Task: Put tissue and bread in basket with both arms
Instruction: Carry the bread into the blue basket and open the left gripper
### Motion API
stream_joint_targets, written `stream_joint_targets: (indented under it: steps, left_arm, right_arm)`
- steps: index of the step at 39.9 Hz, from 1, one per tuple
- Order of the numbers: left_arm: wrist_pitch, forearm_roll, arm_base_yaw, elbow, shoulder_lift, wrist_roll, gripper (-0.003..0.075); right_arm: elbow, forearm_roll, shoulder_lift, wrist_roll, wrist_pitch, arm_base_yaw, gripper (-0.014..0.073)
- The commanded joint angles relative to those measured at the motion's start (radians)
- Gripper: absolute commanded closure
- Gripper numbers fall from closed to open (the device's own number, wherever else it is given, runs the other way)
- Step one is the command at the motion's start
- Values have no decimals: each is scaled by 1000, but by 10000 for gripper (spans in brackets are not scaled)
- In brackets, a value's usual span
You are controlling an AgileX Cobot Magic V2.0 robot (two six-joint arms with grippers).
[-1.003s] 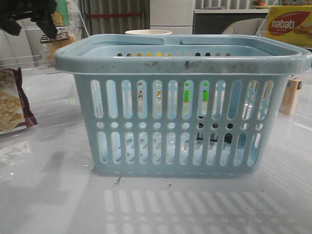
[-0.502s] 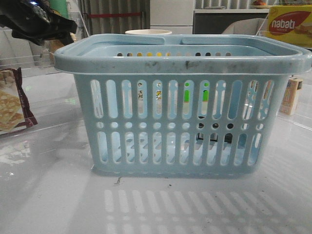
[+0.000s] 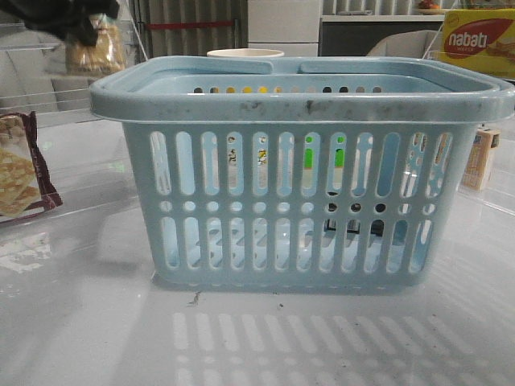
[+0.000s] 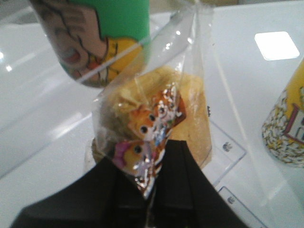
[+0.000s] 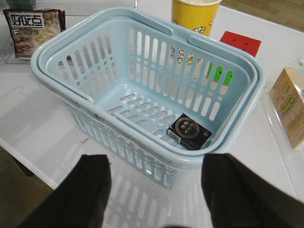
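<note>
The light-blue basket (image 3: 298,185) stands mid-table; it also shows in the right wrist view (image 5: 142,85). My left gripper (image 3: 76,14) is high at the far left, beyond the basket's left end, shut on the top of a clear bag. The golden bread (image 3: 94,50) hangs below it. In the left wrist view the fingers (image 4: 185,190) pinch the bag and the bread (image 4: 192,118) hangs free. The dark tissue pack (image 5: 190,132) lies on the basket floor; it shows through the slots in the front view (image 3: 352,229). My right gripper (image 5: 156,190) is open and empty above the basket's near side.
A maroon-edged cracker packet (image 3: 20,169) lies at the left edge. A yellow nabati box (image 3: 475,40) and a small carton (image 3: 481,157) are at the right. A yellow cup (image 5: 194,14) and a red cube (image 5: 240,42) sit behind the basket. A green can (image 4: 104,33) is near the bread.
My left gripper has closed on the bread bag and lifted it; the bread now hangs higher at the far left. The basket and the tissue have not moved.
</note>
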Motion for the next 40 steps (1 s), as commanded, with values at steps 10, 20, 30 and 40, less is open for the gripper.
stream_joint_targets:
  steps: [10, 20, 30, 40]
  left_arm:
    - [154, -7, -167, -29, -346, 92, 629]
    - [195, -7, -409, 89, -389, 137, 629]
    - [223, -7, -500, 147, -335, 137, 353]
    - [306, -7, -498, 143, -416, 137, 168]
  right_arm:
    - [-26, -4, -2, -12, -71, -1, 78]
    - [-26, -4, -2, -12, -71, -1, 78]
    - [-26, -4, -2, -12, -70, -1, 78]
    - [-25, -4, -2, -12, -67, -1, 78]
